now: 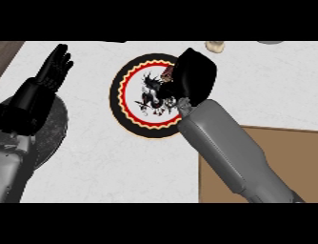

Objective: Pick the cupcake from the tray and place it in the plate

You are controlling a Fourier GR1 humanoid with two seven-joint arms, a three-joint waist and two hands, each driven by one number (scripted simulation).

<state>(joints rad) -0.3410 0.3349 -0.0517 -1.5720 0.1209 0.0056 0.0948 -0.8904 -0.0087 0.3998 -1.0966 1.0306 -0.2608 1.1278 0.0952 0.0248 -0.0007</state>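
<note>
While its left hand [49,76] rests open with fingers straight at about ten o'clock on the white worktop [274,86], the robot's right hand [193,76] hangs over the decorated plate [130,114] — black rim, red and yellow scalloped border, a dark figure at the middle. Only a sliver of the cupcake [167,74] shows, brown and pale, at the right hand's nine o'clock edge, tucked under the curled fingers; that hand appears closed round it, though the back of the hand hides most of the hold. The cupcake sits above the plate's two o'clock portion, and whether it already touches the plate cannot be told. Judging by the pose, the carry is nearly done and the release remains. A brown tray [295,152] lies at five o'clock — apart from the plate — while a grey round object [56,128] shows beneath the left forearm.
</note>
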